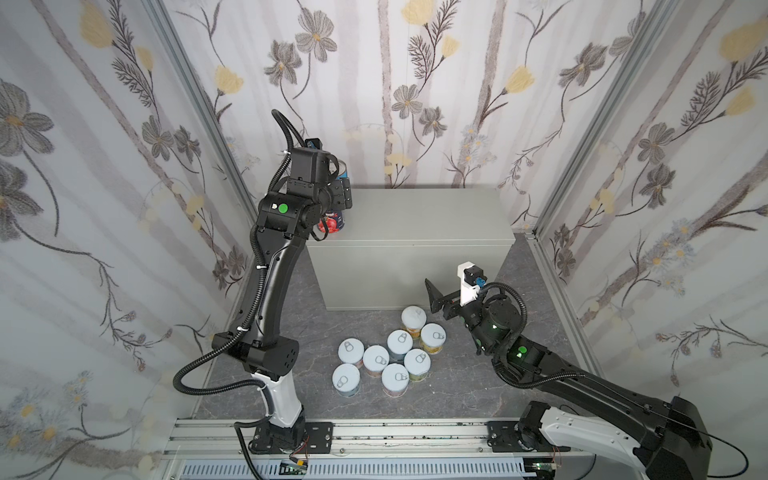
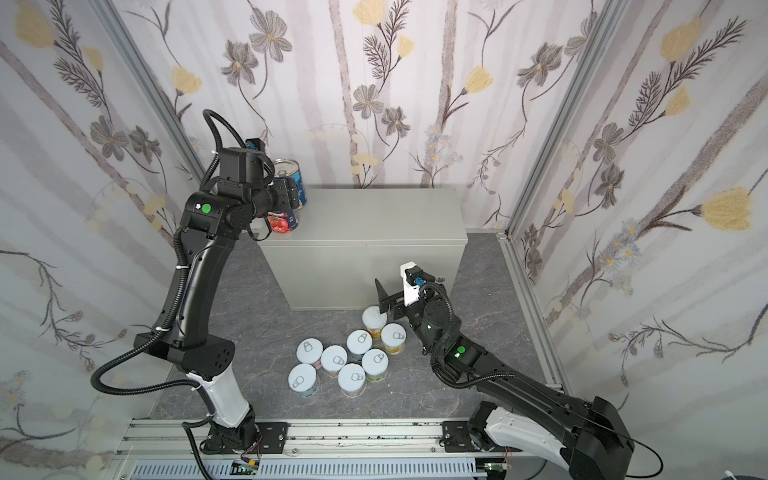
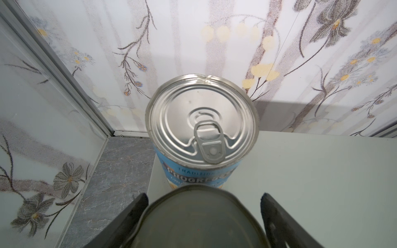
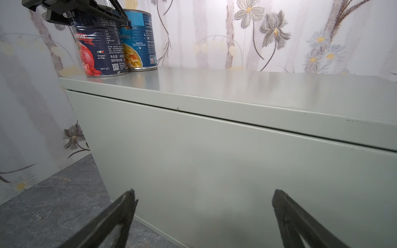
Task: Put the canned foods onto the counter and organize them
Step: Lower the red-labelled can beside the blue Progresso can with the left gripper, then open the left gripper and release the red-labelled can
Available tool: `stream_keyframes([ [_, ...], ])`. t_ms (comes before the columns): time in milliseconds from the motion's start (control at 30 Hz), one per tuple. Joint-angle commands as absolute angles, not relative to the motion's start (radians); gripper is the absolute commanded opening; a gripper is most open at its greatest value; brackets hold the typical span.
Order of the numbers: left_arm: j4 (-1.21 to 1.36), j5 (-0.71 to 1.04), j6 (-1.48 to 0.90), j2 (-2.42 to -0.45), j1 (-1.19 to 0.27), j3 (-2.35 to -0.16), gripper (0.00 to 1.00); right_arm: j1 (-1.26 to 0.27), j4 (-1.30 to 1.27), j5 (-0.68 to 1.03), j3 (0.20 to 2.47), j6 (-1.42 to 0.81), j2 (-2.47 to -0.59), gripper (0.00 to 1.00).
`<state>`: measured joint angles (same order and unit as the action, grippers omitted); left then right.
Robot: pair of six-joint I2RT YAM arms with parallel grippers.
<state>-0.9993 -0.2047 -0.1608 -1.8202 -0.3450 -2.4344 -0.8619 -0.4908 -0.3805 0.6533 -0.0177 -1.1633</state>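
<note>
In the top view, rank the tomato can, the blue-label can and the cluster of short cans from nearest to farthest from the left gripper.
1. The tomato can: on the counter, left end, under the left gripper, between its jaws.
2. The blue-label can: just behind it, by the back wall.
3. The short cans: clustered down on the floor, in front of the counter.

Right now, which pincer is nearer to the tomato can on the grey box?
Left. The left pincer sits around the top of the tomato can on the grey box; the right pincer hangs open, low in front of the box.
</note>
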Motion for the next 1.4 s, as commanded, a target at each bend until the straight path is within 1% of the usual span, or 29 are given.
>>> stream_keyframes([
  [0,-0.969,-0.181,-0.176,-1.825,-0.347,-2.443,0.82,-0.861,-0.493,-0.398,0.652,-0.009,-1.158,1.00],
  [233,-0.966,-0.168,-0.187,-1.824,-0.346,-2.442,0.82,-0.861,-0.493,-0.399,0.652,-0.011,-1.160,1.00],
  [367,-0.969,-0.207,-0.177,-1.821,-0.347,-2.442,0.83,-0.861,-0.490,-0.400,0.651,-0.011,-1.158,1.00],
  [500,-0.962,-0.251,-0.154,-1.803,-0.347,-2.438,0.91,-0.862,-0.489,-0.399,0.647,-0.011,-1.148,1.00],
  [567,-0.953,-0.261,-0.139,-1.789,-0.348,-2.435,0.99,-0.862,-0.491,-0.400,0.642,-0.010,-1.143,1.00],
  [733,-0.880,-0.286,-0.109,-1.716,-0.347,-2.354,1.00,-0.862,-0.504,-0.400,0.625,-0.012,-1.130,1.00],
  [867,-0.764,-0.274,-0.095,-1.596,-0.347,-2.173,1.00,-0.861,-0.520,-0.401,0.611,-0.018,-1.122,1.00],
  [967,-0.591,-0.224,-0.086,-1.452,-0.347,-1.951,1.00,-0.861,-0.533,-0.395,0.603,-0.023,-1.117,1.00],
  [1067,-0.475,-0.198,-0.089,-1.324,-0.347,-1.773,1.00,-0.861,-0.540,-0.394,0.598,-0.030,-1.114,1.00],
  [1200,-0.411,-0.184,-0.118,-1.173,-0.347,-1.592,1.00,-0.862,-0.546,-0.394,0.596,-0.047,-1.121,1.00],
  [1367,-0.351,-0.113,-0.157,-1.005,-0.349,-1.329,1.00,-0.861,-0.568,-0.362,0.592,-0.064,-1.138,1.00],
])
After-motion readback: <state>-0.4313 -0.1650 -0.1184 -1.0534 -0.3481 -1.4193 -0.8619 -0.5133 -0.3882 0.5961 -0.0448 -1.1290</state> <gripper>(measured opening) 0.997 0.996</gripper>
